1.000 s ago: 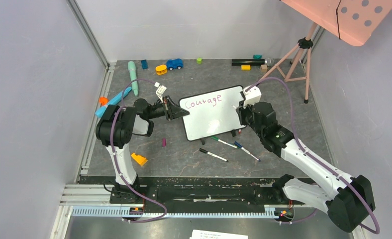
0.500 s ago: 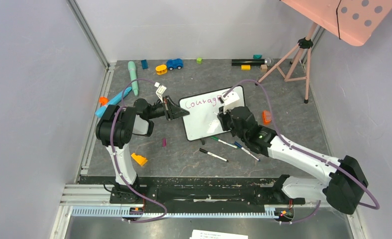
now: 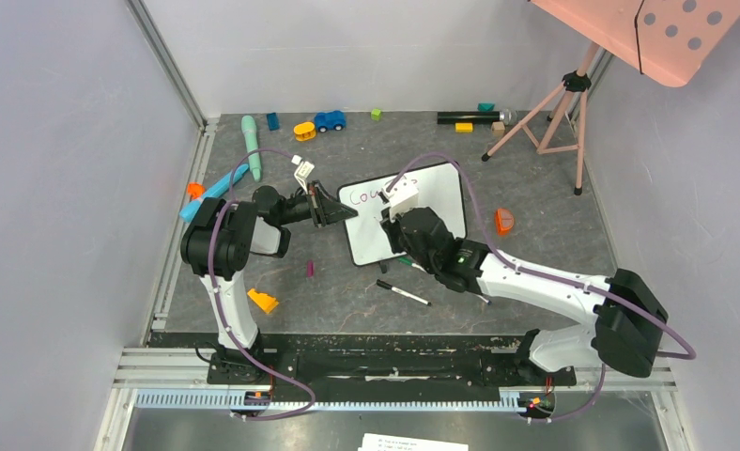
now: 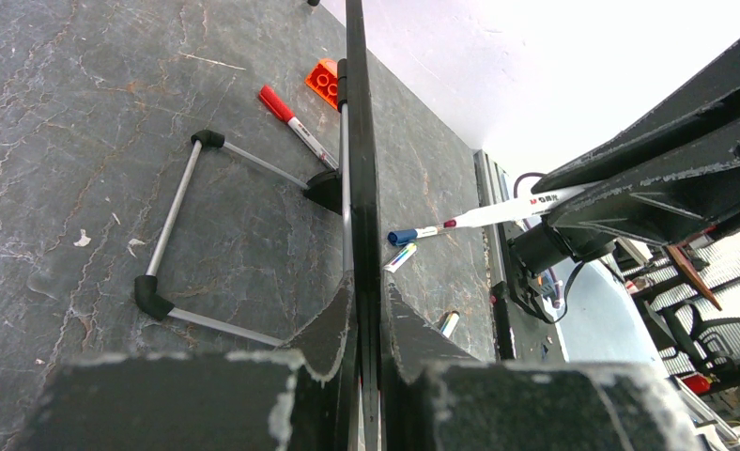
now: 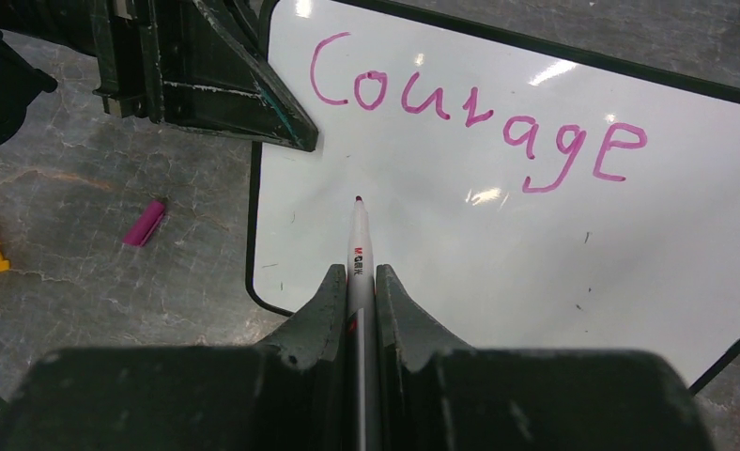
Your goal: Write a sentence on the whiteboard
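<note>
Two arms at the board, one word written, pen poised beneath it

The small rectangular white whiteboard (image 3: 444, 199) with a thin black frame sits tilted at the middle of the grey stone-patterned table (image 3: 347, 305). The left claw (image 3: 333, 211) is clamped on its 9 o'clock edge, one finger on each face. The pink-purple handwritten word (image 5: 479, 122) "Courage" runs along the board's 12 o'clock edge. The right claw (image 5: 359, 282) is closed tight on a slim white marker pen (image 5: 359, 240), whose dark tip lies over blank white just under the "o". I can't tell whether it touches. A black-capped loose marker (image 3: 403, 292) lies at the board's 6 o'clock, and a small purple cap (image 5: 144, 223) at its 8 o'clock.
</note>
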`<state>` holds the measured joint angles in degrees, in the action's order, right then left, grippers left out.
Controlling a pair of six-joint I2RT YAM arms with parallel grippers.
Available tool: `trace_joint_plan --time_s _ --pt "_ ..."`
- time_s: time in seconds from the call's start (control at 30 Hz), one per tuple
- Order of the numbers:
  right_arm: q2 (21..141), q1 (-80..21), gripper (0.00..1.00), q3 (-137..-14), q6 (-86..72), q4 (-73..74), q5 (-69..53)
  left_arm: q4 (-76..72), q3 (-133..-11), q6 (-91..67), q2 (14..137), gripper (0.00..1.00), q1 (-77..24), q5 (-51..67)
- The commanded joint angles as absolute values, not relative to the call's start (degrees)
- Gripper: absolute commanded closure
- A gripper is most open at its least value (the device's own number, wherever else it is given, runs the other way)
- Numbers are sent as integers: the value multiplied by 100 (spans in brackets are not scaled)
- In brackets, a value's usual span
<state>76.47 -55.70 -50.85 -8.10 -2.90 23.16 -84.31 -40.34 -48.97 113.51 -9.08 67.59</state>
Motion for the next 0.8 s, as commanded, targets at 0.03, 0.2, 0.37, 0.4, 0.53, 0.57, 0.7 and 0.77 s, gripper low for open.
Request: trace_joint_plan --time_s 0.03,0.2,0.37,0.4,0.53,0.57,0.7,0.77 --pt "7857 -5720 100 -5443 -824 -659 2684 -8921 -4001 -4765 11135 98 -940 6840" --pt "8048 -5781 100 -5568 -811 -653 2742 -8921 -3996 -4764 11119 98 -941 6834" --pt "8181 -5790 100 -5613 -790 -610 2827 -8921 -3987 -4772 11125 98 -936 6802" --pt "8210 -5792 100 -5624 -785 -608 2839 -8921 -3990 -4772 11134 98 -932 6795" --pt "8307 -5792 100 -5664 -783 -610 2840 -8921 -3998 -4781 11133 98 -933 6778" --pt "8321 -5792 100 -5681 -776 -623 2831 -8921 -3990 -4781 11134 98 -932 6778" --pt "8423 -5793 100 -5759 -761 -641 2815 -8921 -3995 -4782 11144 98 -932 6776" --pt "8456 -5792 100 -5791 -748 -655 2795 -8921 -3995 -4781 11136 98 -932 6777"
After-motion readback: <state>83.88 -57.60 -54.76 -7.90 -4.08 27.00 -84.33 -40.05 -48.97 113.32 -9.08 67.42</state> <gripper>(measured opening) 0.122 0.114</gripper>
